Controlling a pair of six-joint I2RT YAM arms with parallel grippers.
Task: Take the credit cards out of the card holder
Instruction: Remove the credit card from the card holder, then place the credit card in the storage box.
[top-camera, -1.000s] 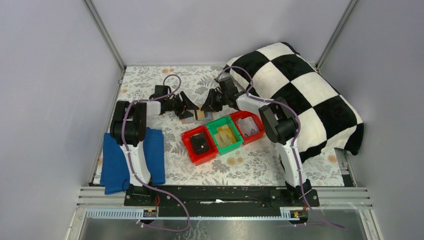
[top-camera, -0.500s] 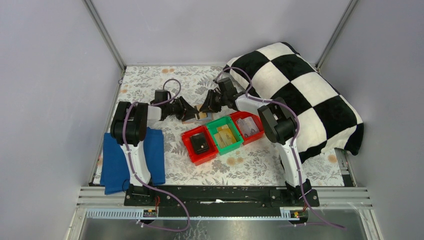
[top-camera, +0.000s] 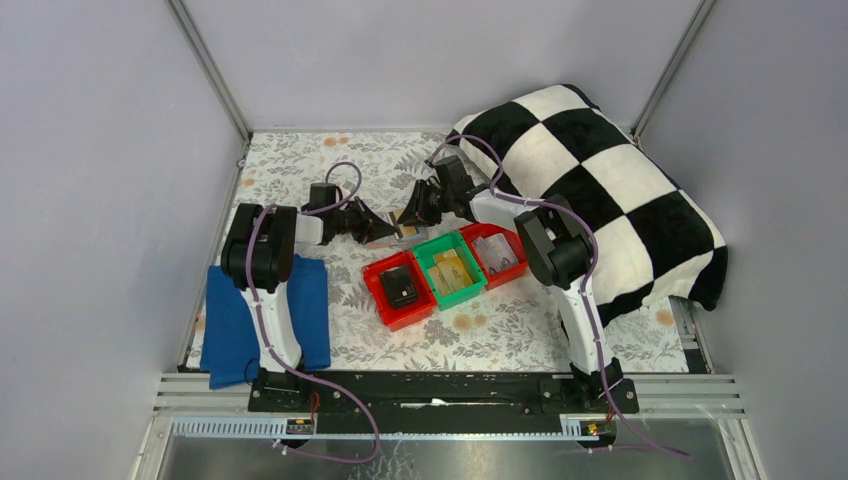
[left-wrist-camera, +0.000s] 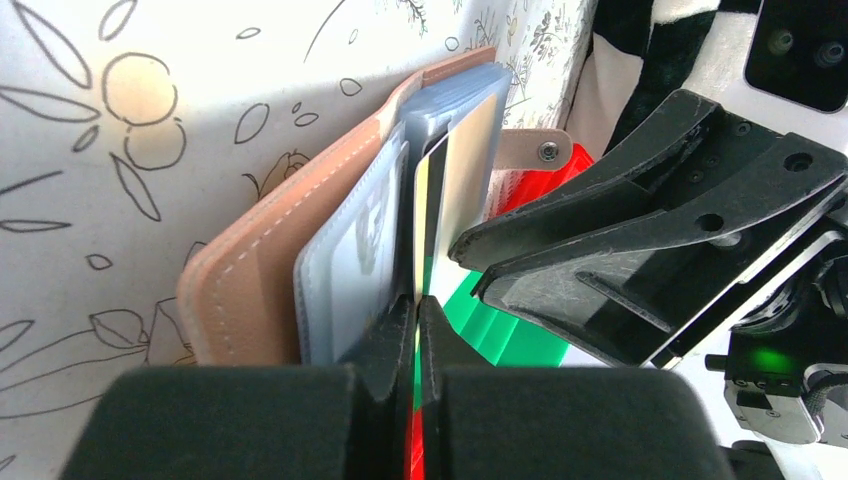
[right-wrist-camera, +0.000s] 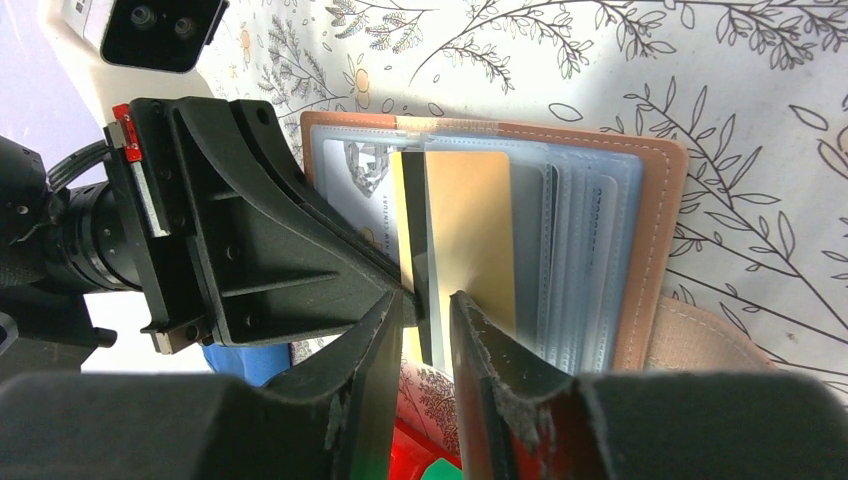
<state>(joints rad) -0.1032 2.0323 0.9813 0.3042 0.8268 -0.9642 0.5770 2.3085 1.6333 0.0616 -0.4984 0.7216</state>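
The salmon-pink card holder (right-wrist-camera: 662, 240) lies open on the floral table between both grippers, and is also in the top view (top-camera: 384, 240). Its clear sleeves hold credit cards: a grey-white one (right-wrist-camera: 362, 190), a gold one (right-wrist-camera: 470, 220) and a dark one beside it. In the left wrist view the card holder (left-wrist-camera: 250, 285) stands edge-on with the credit cards (left-wrist-camera: 352, 260) fanned. My left gripper (left-wrist-camera: 417, 312) is shut on the thin edge of one card. My right gripper (right-wrist-camera: 425, 305) has its jaws a little apart, astride the sleeve edge by the gold card.
Three small bins sit just in front of the holder: a red bin (top-camera: 386, 300) with a black item, a green bin (top-camera: 470, 282) with cards, another red bin (top-camera: 515, 268). A checkered pillow (top-camera: 600, 190) fills the right side. A blue cloth (top-camera: 228, 325) lies at the left.
My left gripper has slid slightly toward the holder and closed from wide open onto a card edge. The right gripper has stayed put with its jaws unchanged.
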